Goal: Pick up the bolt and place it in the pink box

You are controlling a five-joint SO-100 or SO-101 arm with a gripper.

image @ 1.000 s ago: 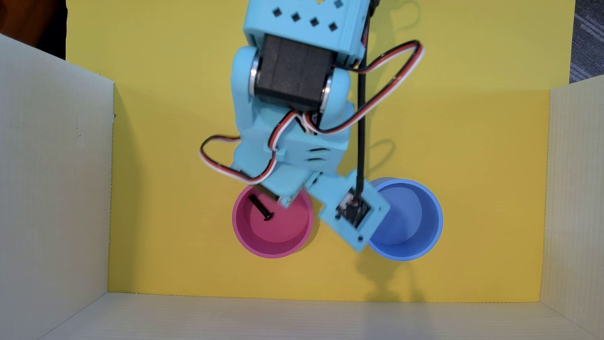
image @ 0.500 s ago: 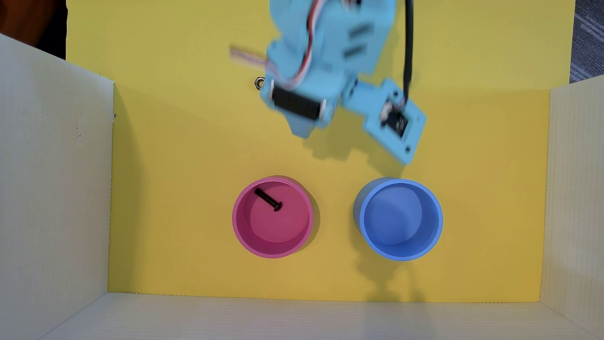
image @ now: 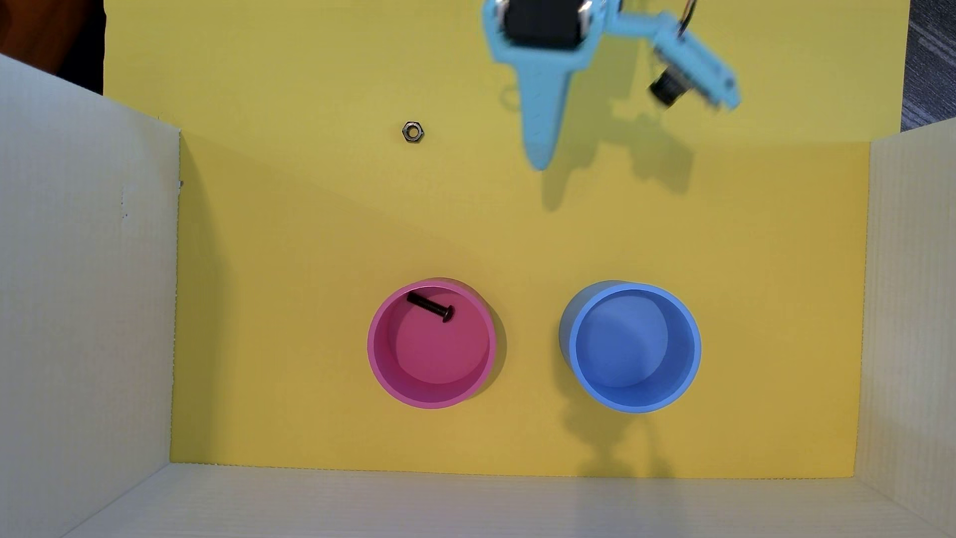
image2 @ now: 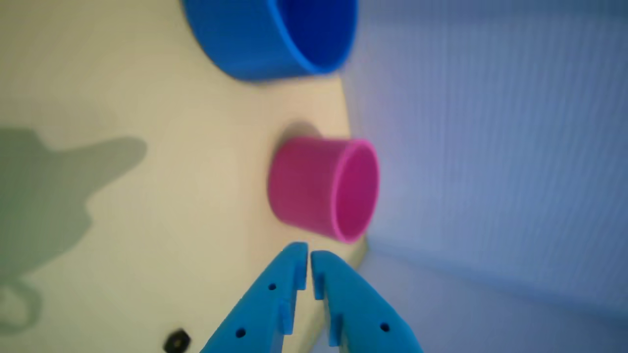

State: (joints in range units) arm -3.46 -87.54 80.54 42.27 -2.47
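The black bolt (image: 431,306) lies inside the pink box (image: 432,398), against its upper inner wall, in the overhead view. The pink box also shows in the wrist view (image2: 304,184), lying sideways in that picture; the bolt is hidden there. My light blue gripper (image: 539,164) is raised near the top of the overhead view, well away from the pink box. In the wrist view the gripper (image2: 309,254) has its fingertips nearly touching, with nothing between them.
A grey hexagonal nut (image: 412,132) lies on the yellow floor left of the gripper, and shows in the wrist view (image2: 176,340). A round blue container (image: 633,403) stands right of the pink box. White corrugated walls (image: 88,289) enclose the yellow floor on three sides.
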